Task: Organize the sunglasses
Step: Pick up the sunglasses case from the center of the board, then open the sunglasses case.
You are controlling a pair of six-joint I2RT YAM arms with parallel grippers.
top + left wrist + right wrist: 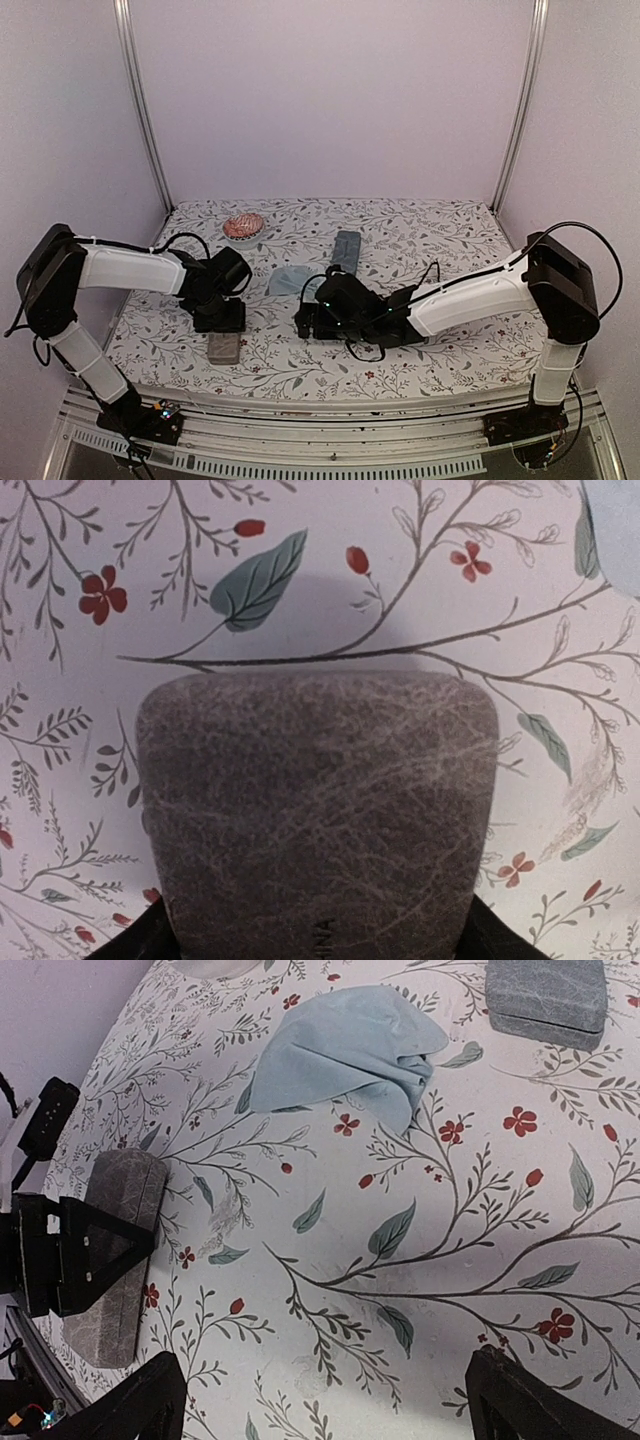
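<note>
The sunglasses show in none of the three views, so where they lie cannot be told.

Nearest the arms lies the tan-grey case [320, 810], shut, flat on the flowered tablecloth [450, 240] near the front left edge. The left gripper [220, 320] sits low over the far end of it, fingers [140, 945] closed on it, one dark tip at each long side of the case, gripping it.

The right gripper [325, 1400] reaches across to the middle of the table and hovers over bare cloth – its fingers [140, 1400] are wide apart, with nothing between them. The two grippers are near each other but apart.

Beyond the right gripper a light blue cloth [350, 1055] lies crumpled, one corner folded over itself. Farther back and a little to the right rests the blue-grey case [545, 995], also shut, near the cloth but not touching it. At the far left of the table sits a round pinkish-red thing [244, 226] – too small to make out.
</note>
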